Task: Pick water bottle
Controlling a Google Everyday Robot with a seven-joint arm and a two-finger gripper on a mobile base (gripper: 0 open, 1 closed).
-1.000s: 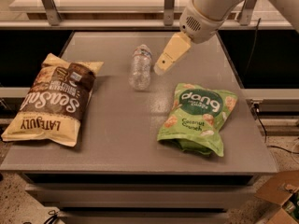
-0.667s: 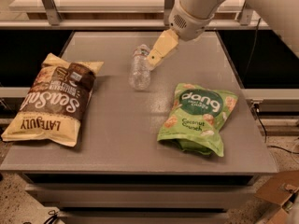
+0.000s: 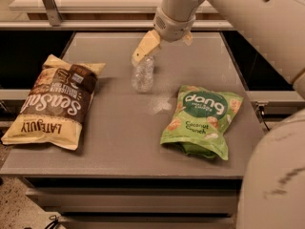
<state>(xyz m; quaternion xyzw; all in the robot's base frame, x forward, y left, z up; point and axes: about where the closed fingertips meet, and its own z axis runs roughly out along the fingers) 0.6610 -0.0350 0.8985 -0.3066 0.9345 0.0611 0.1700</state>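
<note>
The water bottle (image 3: pixel 143 75), small, clear and crinkled, is on the grey table (image 3: pixel 119 142) at the back centre. Its top end is covered by a fingertip. My gripper (image 3: pixel 160 50) hangs from the arm that comes in from the upper right, just above and behind the bottle. It is open. The left yellow finger (image 3: pixel 144 48) points down-left onto the bottle's top. Only a bit of the other finger (image 3: pixel 188 38) shows, to the right of the wrist. Nothing is held.
A brown and yellow SeaSalt snack bag (image 3: pixel 55 101) lies at the table's left. A green Dang bag (image 3: pixel 202 120) lies at the right. The robot's pale body (image 3: pixel 276 175) fills the lower right. A shelf rail (image 3: pixel 86 25) runs behind the table.
The gripper has moved left and a little toward the back, from right of the bottle to over its top. The bottle and bags have not moved.
</note>
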